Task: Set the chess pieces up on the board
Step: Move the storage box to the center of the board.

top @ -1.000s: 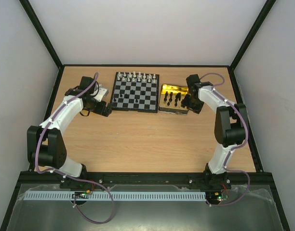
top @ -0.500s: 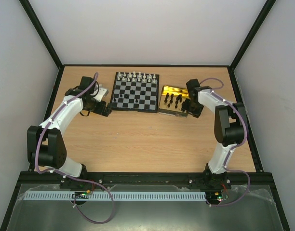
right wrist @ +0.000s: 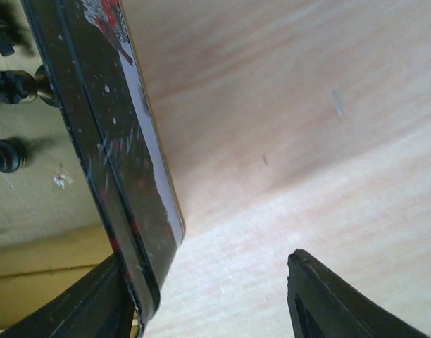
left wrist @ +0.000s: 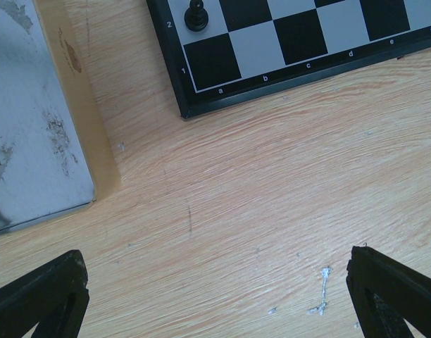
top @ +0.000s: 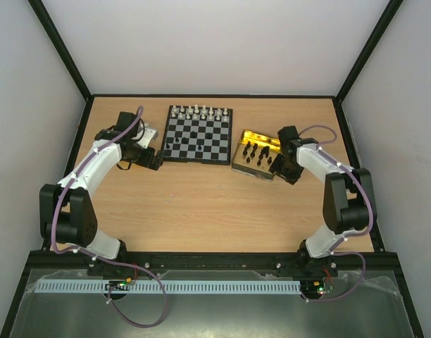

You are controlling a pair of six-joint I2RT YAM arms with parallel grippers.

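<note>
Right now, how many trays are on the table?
2. The gold tray lies right of the board, holding black pieces; the silver-grey tray lies left of the board, partly hidden under the left arm.

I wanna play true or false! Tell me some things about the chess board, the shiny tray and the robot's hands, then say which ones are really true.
1. The white pieces stand along the far edge of the board. True.
2. The gold tray holds white pieces. False: the pieces in it are black pieces.
3. The left gripper is holding a pawn. False: it is wide open and empty, above the bare wooden table.
4. The right gripper is right at the gold tray's edge. True.
5. A black pawn stands on the board near the corner closest to the left gripper. True.
</note>
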